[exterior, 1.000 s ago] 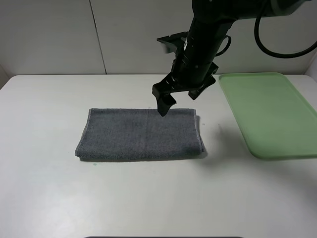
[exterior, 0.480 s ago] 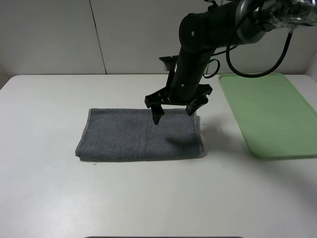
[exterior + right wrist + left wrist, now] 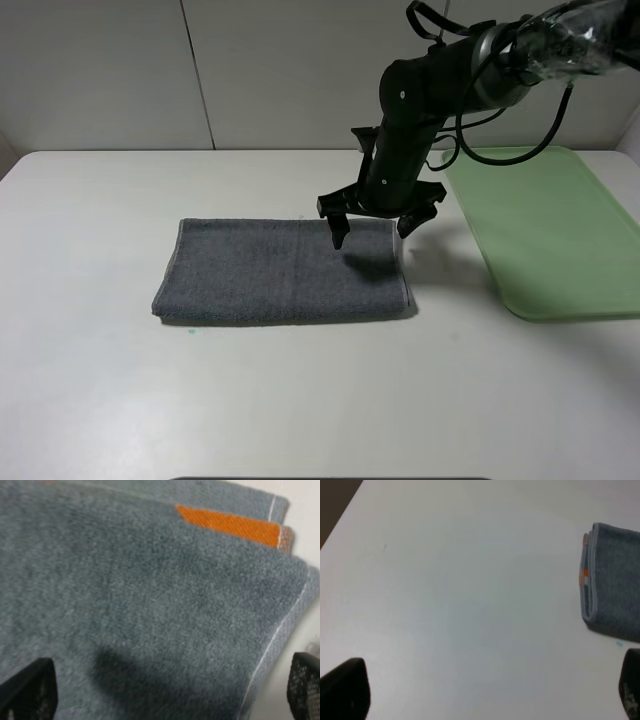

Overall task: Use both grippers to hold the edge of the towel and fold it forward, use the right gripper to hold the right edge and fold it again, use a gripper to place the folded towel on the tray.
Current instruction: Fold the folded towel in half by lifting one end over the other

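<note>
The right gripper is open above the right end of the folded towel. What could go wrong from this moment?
1. The towel lies in layers, as its corner shows in the right wrist view. The right gripper may pinch only the top layer, and the fold could then come apart.
2. The open jaws seem to straddle the towel's right edge. The outer one might land on the bare table and miss the cloth.

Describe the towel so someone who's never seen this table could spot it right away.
On the white table, look left of the pale green tray. The towel lies flat there, folded into a long rectangle. It is the only grey, fuzzy thing.
</note>
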Robot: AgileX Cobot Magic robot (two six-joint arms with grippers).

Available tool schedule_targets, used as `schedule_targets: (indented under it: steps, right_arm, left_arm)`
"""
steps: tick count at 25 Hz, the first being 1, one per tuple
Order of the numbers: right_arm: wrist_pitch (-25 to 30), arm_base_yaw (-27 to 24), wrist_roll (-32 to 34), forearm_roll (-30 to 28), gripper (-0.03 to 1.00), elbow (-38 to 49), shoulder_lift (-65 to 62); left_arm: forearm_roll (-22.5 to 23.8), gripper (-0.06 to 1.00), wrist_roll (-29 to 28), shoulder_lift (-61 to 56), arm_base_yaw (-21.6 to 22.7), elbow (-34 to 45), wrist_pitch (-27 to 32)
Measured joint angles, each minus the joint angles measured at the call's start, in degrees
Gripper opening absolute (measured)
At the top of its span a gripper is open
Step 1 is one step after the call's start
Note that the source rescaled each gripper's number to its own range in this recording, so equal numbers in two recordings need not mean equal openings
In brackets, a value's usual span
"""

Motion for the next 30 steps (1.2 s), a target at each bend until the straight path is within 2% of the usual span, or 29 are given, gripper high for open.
schedule_targets:
  steps: [6,11,16,22,30]
  right_arm:
    - [0.33,0.00,3.69,-5.41,1.00,0.00,0.40]
    - [-0.08,-0.23,4.11,-6.30,1.00,1.39,0.40]
    - [-1.16,-2.09,3.55,-5.31,1.00,4.87,0.40]
    - [-3.19,-2.66,0.97,-2.21,1.00,5.03,0.59]
    - [-3.20,-2.97,-2.63,1.06,1.00,4.85,2.74]
  left_arm:
    - [0.00,1.00,0.00,0.00,0.00,0.00,0.00]
    - [0.00,1.00,0.00,0.00,0.00,0.00,0.00]
    - [0.00,1.00,0.00,0.00,0.00,0.00,0.00]
    - [0.00,1.00,0.00,0.00,0.00,0.00,0.00]
    - [0.00,1.00,0.00,0.00,0.00,0.00,0.00]
